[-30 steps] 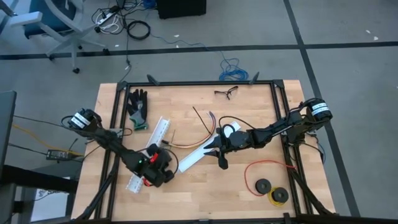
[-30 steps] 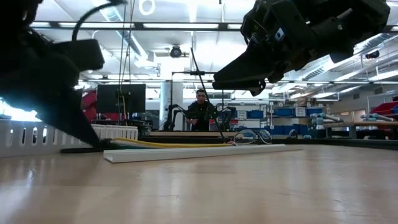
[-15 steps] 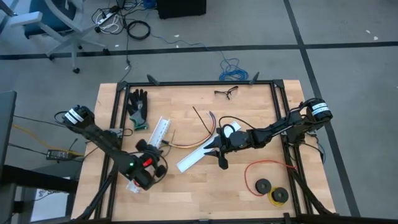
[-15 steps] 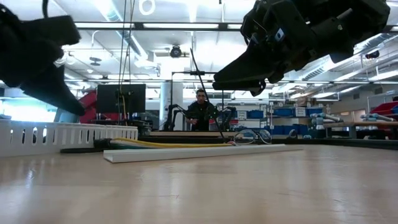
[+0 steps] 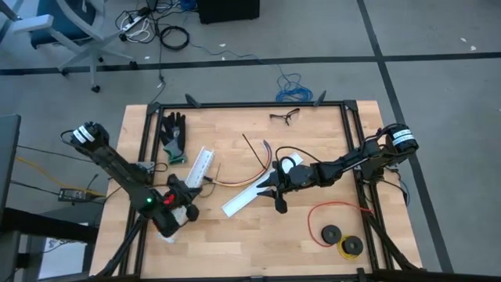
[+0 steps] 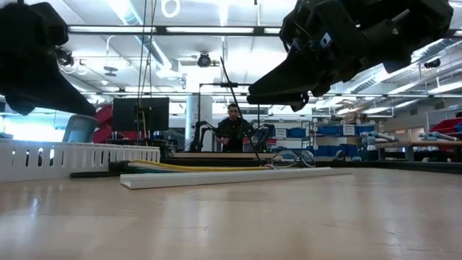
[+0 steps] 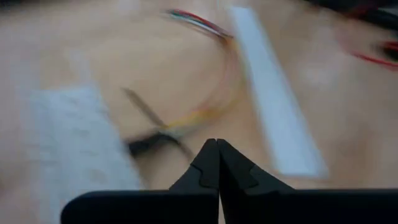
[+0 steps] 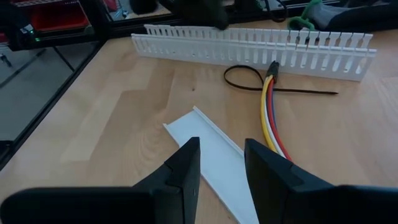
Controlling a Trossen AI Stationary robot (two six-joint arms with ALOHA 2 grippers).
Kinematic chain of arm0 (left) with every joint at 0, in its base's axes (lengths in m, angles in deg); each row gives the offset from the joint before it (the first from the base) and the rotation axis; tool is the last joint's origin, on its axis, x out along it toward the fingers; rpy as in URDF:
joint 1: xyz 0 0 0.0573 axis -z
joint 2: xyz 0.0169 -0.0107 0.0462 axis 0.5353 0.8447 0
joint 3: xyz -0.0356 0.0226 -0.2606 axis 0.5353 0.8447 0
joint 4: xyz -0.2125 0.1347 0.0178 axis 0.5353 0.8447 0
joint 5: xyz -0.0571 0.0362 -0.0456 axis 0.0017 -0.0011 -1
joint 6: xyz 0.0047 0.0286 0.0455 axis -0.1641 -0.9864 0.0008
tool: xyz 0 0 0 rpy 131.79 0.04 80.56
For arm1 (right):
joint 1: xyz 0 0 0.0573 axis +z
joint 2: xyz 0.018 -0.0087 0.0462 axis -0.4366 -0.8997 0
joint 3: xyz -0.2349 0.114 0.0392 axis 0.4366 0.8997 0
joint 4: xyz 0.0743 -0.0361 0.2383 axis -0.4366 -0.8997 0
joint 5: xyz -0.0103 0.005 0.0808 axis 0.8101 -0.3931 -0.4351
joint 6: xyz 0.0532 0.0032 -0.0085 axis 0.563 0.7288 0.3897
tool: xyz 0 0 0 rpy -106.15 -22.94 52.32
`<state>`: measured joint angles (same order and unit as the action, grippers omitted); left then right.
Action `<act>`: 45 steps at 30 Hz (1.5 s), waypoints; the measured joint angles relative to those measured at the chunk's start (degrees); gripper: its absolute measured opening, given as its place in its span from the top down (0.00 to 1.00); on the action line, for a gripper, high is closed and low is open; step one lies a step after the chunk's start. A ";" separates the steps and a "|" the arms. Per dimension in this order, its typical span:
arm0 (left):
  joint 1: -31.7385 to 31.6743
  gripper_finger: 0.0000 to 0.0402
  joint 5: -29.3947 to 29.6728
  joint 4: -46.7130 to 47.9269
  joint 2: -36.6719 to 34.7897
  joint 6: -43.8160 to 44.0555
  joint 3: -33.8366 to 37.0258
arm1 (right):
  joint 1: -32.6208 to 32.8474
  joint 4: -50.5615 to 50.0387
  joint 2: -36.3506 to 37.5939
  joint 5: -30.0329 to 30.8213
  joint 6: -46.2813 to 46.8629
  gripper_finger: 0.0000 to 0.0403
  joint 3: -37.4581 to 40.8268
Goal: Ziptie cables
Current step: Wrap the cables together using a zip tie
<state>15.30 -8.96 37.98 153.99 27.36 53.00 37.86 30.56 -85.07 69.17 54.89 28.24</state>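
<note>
Just beyond the right gripper [image 8: 221,163], the cables [image 8: 271,118], untouched

Two dark, slim jointed arms, each with a white-labelled round shoulder joint; left arm [image 5: 117,167] shows green and red lights near its wrist; wedge-shaped black fingers [image 8: 180,171].

Cables [image 8: 271,127] yellow, red, white; channel [image 8: 249,46] white.

Your wooden desk [image 5: 313,133] carries a black glove [image 5: 174,133] near its far left corner, a slotted white channel [image 5: 200,166] beside it, and a flat white strip [image 5: 249,194] at the middle. The cables [image 5: 254,163] curve between them; a red wire loop [image 5: 337,211] lies at right.
</note>
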 joint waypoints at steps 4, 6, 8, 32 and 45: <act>-1.24 1.00 -5.59 -21.62 -5.85 -16.05 7.61 | -0.22 0.07 0.00 -0.02 -0.27 0.72 0.00; -3.51 1.00 -8.01 -30.28 -7.68 -22.56 10.45 | -0.25 0.27 0.00 -0.02 -0.27 0.72 0.00; -6.30 1.00 -12.01 -33.23 -9.20 -26.76 11.81 | -0.32 0.33 0.00 0.09 -0.25 0.72 0.00; -14.30 0.79 -27.38 -17.68 -0.50 -29.74 5.12 | -0.07 0.23 0.00 0.00 0.27 0.72 0.00; -16.82 0.77 -27.35 -17.15 4.39 -30.05 4.94 | -0.07 0.22 0.00 0.00 0.26 0.72 -0.01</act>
<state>-1.52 -36.30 20.83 158.38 -2.69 57.94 37.79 30.78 -85.07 69.17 55.15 28.23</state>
